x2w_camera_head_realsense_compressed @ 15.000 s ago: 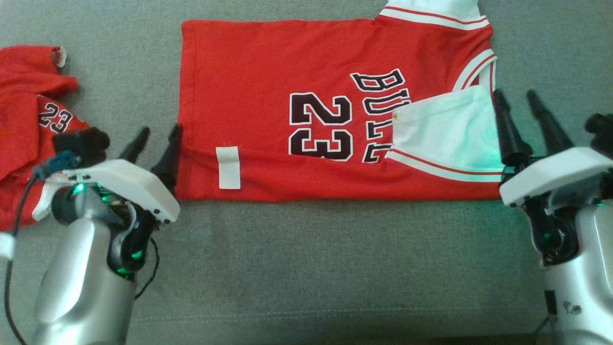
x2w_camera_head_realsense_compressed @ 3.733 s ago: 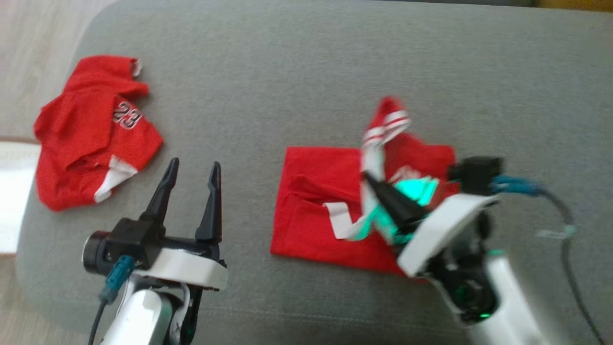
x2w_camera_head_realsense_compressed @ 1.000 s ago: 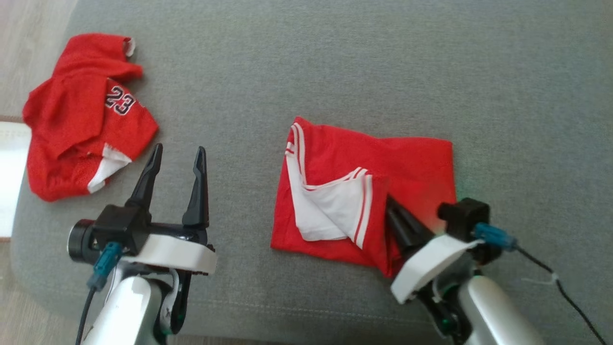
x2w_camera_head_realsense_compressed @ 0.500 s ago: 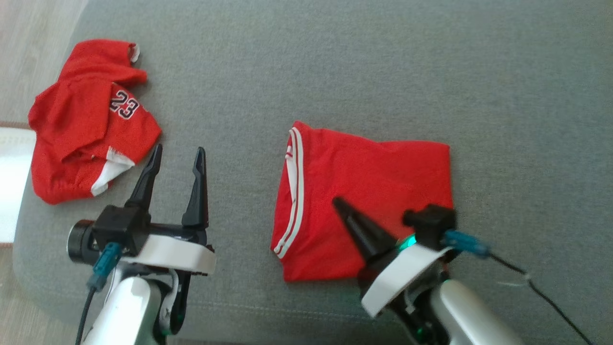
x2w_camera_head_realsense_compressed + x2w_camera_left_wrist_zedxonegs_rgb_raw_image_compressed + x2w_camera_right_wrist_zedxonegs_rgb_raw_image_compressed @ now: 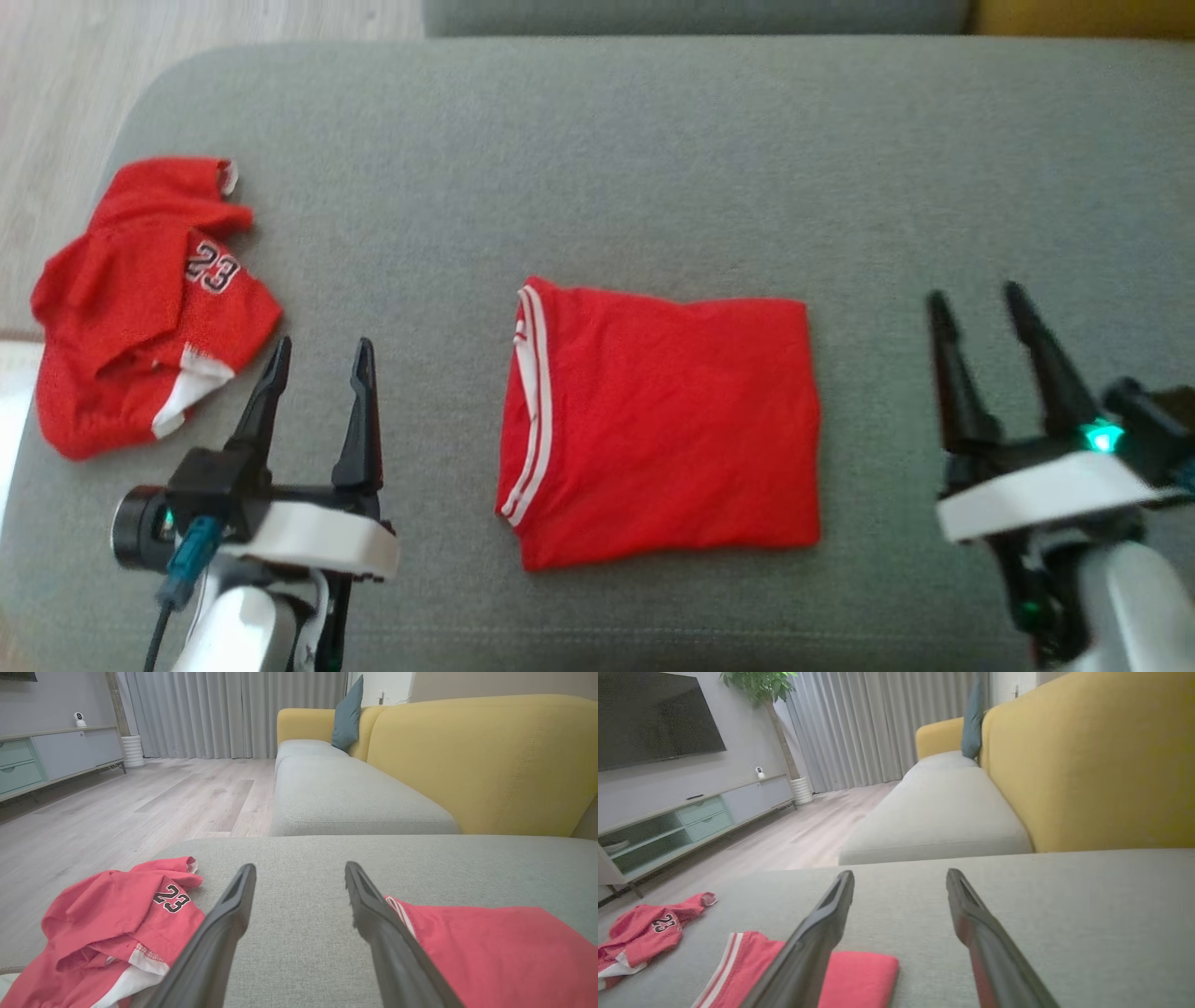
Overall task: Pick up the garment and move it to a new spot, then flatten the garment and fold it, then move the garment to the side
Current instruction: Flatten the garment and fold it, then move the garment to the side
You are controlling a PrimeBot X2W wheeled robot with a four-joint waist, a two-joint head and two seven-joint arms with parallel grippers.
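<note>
Right jaws withdrew; garment (image 5: 663, 425) lies between both open jaws.

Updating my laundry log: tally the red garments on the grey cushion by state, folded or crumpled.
folded red garment: 1
crumpled red garment: 1
Total: 2

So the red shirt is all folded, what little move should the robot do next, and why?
Probably bring the right jaws down to the right edge of the folded shirt and pinch it. It lies flat in the middle of the grey cushion, and both pairs of jaws stand open, off it, so only moving it aside seems left.
</note>
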